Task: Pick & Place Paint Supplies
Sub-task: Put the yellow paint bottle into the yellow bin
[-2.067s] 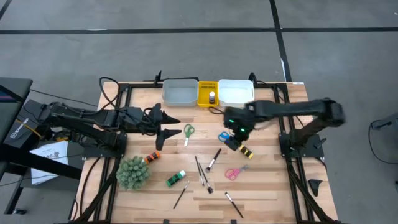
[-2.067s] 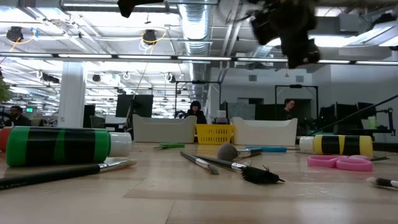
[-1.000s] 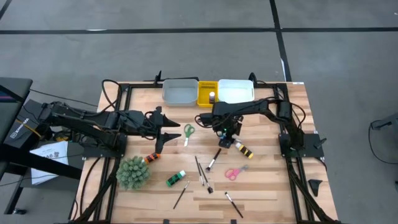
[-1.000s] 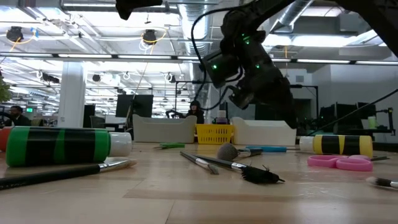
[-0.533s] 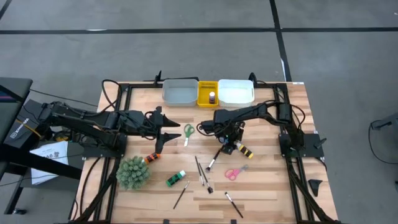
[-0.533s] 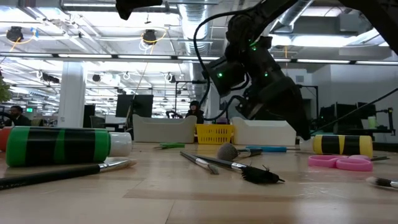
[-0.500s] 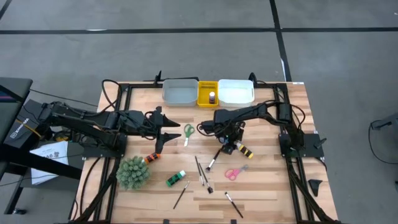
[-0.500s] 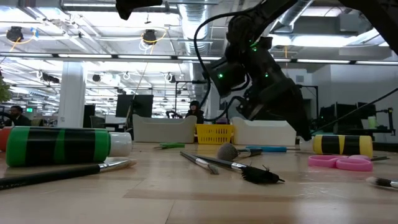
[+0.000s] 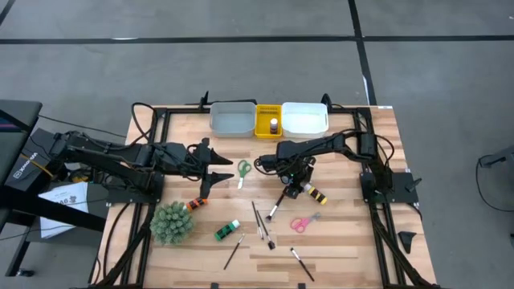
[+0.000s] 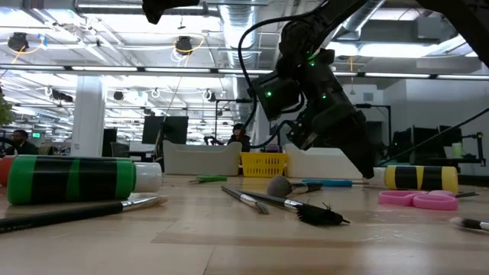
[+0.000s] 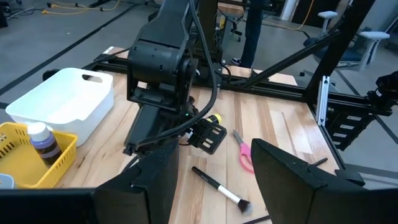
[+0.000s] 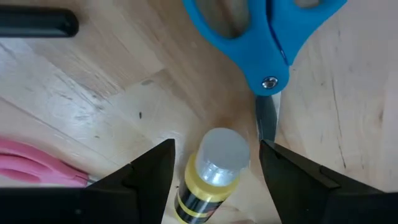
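Observation:
My right gripper (image 12: 216, 148) is open and points steeply down over the table's middle. Its fingers stand on either side of the clear cap of a yellow, black-striped paint bottle (image 12: 210, 177) lying on the wood (image 9: 314, 193), without touching it. Blue scissors (image 12: 264, 37) lie just beyond the cap, and pink scissors (image 9: 301, 222) lie nearer the front. My left gripper (image 9: 226, 164) hangs open above the table's left half, next to green scissors (image 9: 243, 169). An orange bottle (image 9: 197, 202), a green bottle (image 9: 226, 231) and several dark brushes (image 9: 275, 206) lie flat on the table.
A grey tray (image 9: 232, 120), a yellow tray (image 9: 262, 127) with a small bottle in it, and a white tray (image 9: 304, 119) stand along the far edge. A spiky green plant ball (image 9: 171, 222) sits at the front left. People sit in the room beyond the table.
My right gripper has sunk toward the table, down over the yellow bottle's cap end, still open. The bottle and the other supplies lie where they were.

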`<move>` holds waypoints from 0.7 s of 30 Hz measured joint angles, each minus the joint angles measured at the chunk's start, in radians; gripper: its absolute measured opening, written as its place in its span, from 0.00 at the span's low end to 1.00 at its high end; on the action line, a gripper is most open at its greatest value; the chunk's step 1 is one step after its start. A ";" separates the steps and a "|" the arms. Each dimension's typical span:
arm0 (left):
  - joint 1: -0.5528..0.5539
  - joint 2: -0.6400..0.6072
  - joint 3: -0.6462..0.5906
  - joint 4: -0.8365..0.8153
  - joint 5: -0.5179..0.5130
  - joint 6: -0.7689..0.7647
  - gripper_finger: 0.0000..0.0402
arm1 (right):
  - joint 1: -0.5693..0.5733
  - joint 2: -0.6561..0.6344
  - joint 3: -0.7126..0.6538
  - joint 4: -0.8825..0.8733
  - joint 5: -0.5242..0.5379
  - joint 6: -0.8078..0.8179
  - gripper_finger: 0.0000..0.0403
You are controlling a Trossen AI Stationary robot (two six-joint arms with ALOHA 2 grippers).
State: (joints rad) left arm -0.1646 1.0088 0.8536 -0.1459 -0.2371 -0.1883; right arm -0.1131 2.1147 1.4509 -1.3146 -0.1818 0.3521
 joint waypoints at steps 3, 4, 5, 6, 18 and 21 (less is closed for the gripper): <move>0.000 0.000 0.000 0.000 0.000 0.000 0.48 | 0.003 0.000 0.000 0.003 0.000 0.000 0.56; 0.000 0.000 0.000 0.000 0.000 0.000 0.48 | 0.003 0.000 0.000 0.008 0.000 0.000 0.56; 0.000 0.000 0.000 0.000 0.000 0.000 0.48 | 0.003 0.000 0.000 0.012 0.000 0.000 0.56; 0.000 0.000 0.000 0.000 0.000 0.000 0.48 | 0.003 0.000 0.000 0.015 0.000 0.000 0.56; 0.000 0.000 0.000 0.000 0.000 0.000 0.48 | 0.003 0.000 -0.010 0.011 0.008 0.000 0.55; 0.000 0.000 0.000 0.000 0.000 0.000 0.48 | 0.004 0.000 -0.034 0.003 0.009 0.000 0.55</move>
State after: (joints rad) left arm -0.1646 1.0088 0.8539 -0.1463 -0.2371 -0.1886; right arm -0.1086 2.1143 1.4172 -1.3113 -0.1728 0.3519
